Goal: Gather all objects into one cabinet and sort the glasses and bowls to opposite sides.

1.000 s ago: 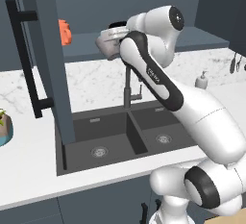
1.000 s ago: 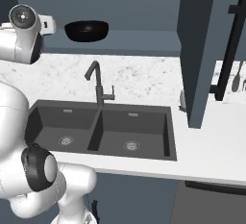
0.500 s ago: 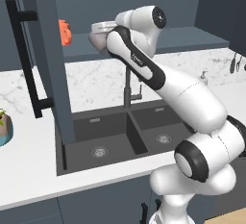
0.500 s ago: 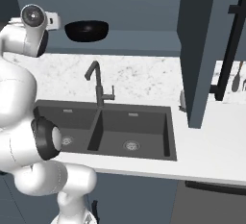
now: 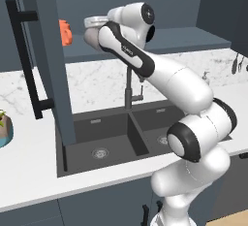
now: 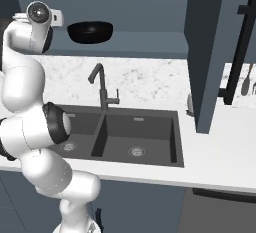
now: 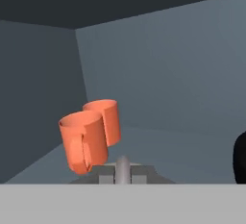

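My gripper (image 5: pixel 95 26) is up inside the open wall cabinet (image 5: pixel 48 60), shut on the rim of the grey-beige mug (image 5: pixel 91 40), which hangs just above the shelf. In the hand view a grey part of the mug (image 7: pixel 123 168) rises at the bottom. Beyond it two orange cups stand close together near the cabinet's left corner, a handled one (image 7: pixel 82 140) in front and a plain one (image 7: pixel 104 118) behind. The left base view shows orange (image 5: pixel 65 32) past the door's edge. A wide black bowl (image 6: pixel 90 31) sits on the shelf further right, its edge (image 7: pixel 240 158) at the right of the hand view.
The cabinet's left door stands open with its long black bar handle (image 5: pixel 28 65); the right door (image 6: pixel 212 52) is open too. Below are the double sink (image 5: pixel 116 133), the faucet (image 6: pixel 102 87), and a marble counter with a potted plant (image 5: pixel 3 129) and a soap dispenser (image 5: pixel 205 77).
The arm has reached forward and carried the mug deeper into the cabinet, toward the orange cups. The gripper stayed shut.
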{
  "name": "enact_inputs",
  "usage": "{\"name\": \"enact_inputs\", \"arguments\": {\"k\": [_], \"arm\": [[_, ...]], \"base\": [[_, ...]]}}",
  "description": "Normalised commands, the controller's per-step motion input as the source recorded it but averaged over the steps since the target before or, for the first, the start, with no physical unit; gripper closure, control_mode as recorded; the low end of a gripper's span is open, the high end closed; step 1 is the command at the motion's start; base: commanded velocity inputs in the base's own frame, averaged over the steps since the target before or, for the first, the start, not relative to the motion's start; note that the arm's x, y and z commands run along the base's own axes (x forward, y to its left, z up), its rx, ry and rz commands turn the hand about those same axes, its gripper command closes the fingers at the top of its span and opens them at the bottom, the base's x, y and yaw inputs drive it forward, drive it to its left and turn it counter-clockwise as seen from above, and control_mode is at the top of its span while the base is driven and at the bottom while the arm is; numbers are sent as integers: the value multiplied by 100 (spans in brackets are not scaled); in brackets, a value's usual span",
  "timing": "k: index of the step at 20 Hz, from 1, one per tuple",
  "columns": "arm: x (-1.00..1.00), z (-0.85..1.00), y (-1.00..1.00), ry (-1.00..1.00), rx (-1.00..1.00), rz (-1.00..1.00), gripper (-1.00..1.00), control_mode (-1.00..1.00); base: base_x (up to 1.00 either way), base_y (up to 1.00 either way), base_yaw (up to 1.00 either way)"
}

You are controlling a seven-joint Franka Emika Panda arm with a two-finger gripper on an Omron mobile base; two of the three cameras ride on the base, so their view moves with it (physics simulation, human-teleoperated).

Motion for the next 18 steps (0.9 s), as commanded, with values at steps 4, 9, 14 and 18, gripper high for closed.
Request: {"name": "enact_inputs", "arguments": {"k": [4, 9, 14, 18], "arm": [[-1, 16, 1, -2, 0, 0, 100, -100], [0, 9, 0, -10, 1, 0, 100, -100], [19, -2, 0, -18, 4, 0, 100, -100], [26, -20, 0, -19, 12, 0, 100, -100]], "base": [[0, 0, 0], [0, 0, 0], [0, 0, 0], [0, 0, 0]]}}
